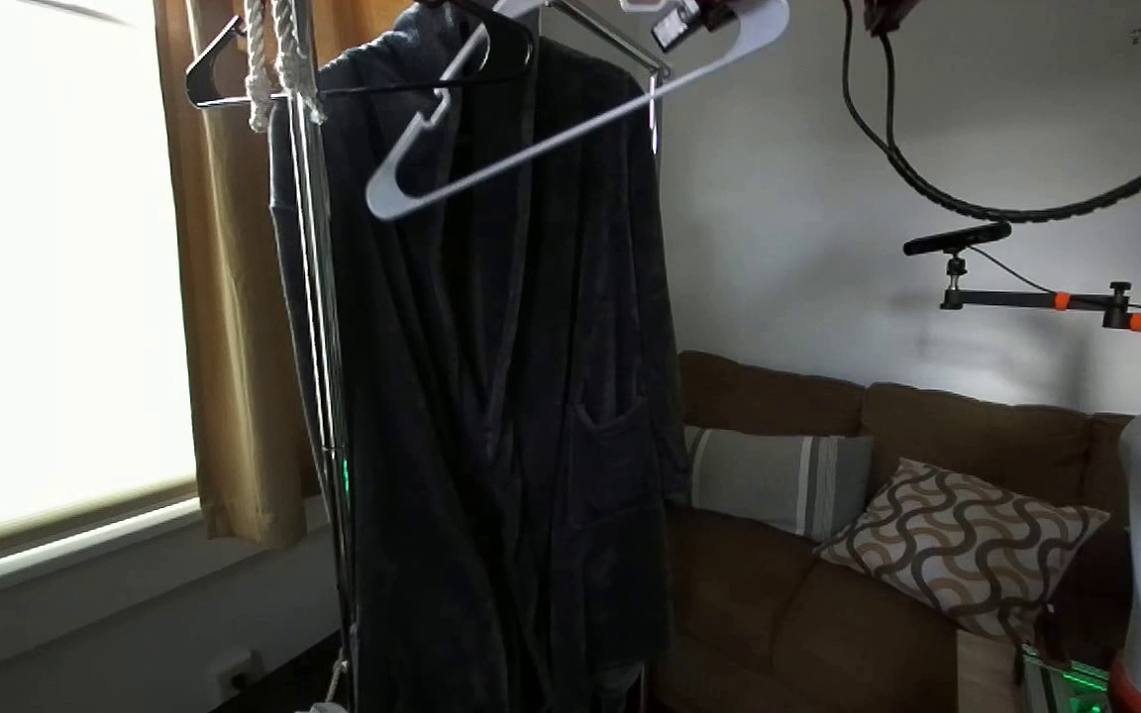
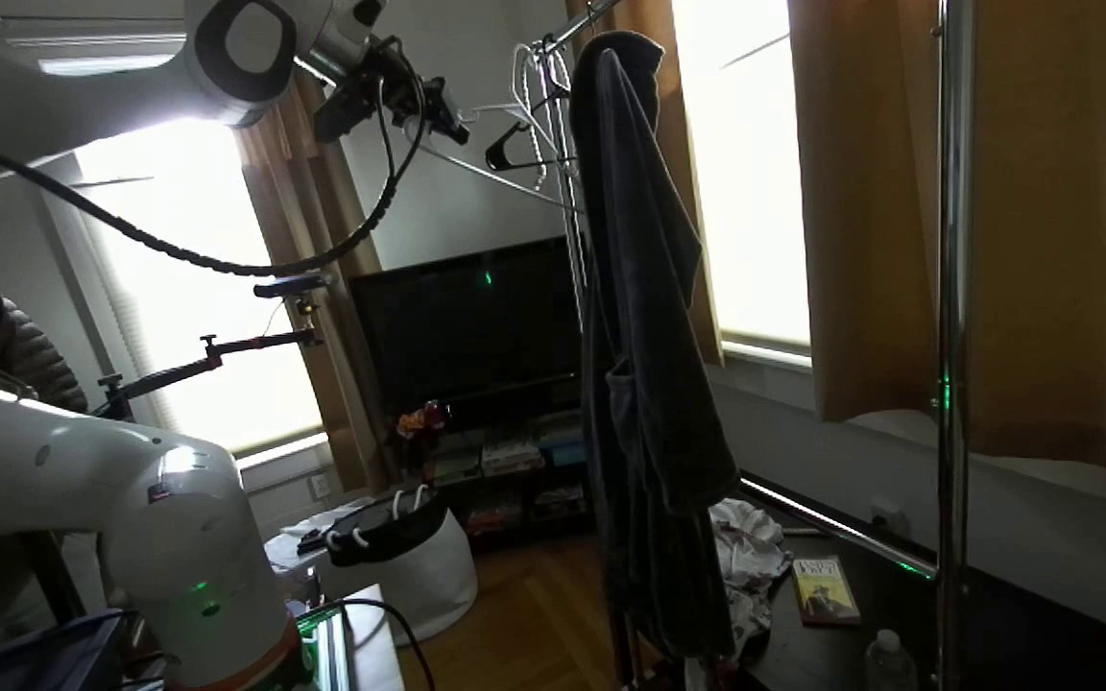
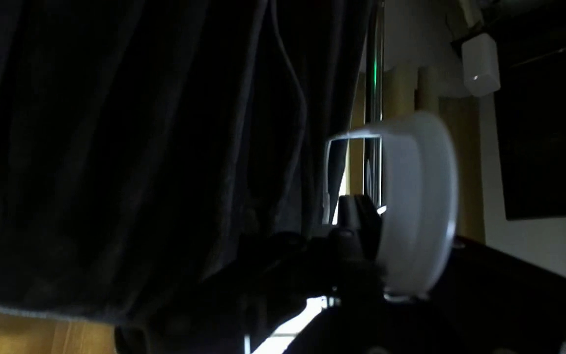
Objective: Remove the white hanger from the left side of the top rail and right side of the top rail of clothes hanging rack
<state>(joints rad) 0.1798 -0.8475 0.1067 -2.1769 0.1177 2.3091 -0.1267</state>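
A white hanger (image 1: 570,134) is tilted in front of the dark grey robe (image 1: 501,347). It also shows in an exterior view (image 2: 491,175), between my gripper (image 2: 452,120) and the rack. In the wrist view the hanger's near end (image 3: 418,206) curves up beside my dark fingers (image 3: 361,221). The gripper appears shut on the hanger and holds it by one end. Its hook is not clearly visible, so I cannot tell whether it touches the top rail (image 2: 584,24). A second white hanger is not seen.
A black hanger (image 1: 209,79) hangs at the rack's end, near white ropes (image 1: 259,59) and a chrome post (image 1: 318,297). The robe also fills the left of the wrist view (image 3: 116,147). A sofa (image 1: 759,584), television (image 2: 476,326) and white basket (image 2: 419,566) stand around.
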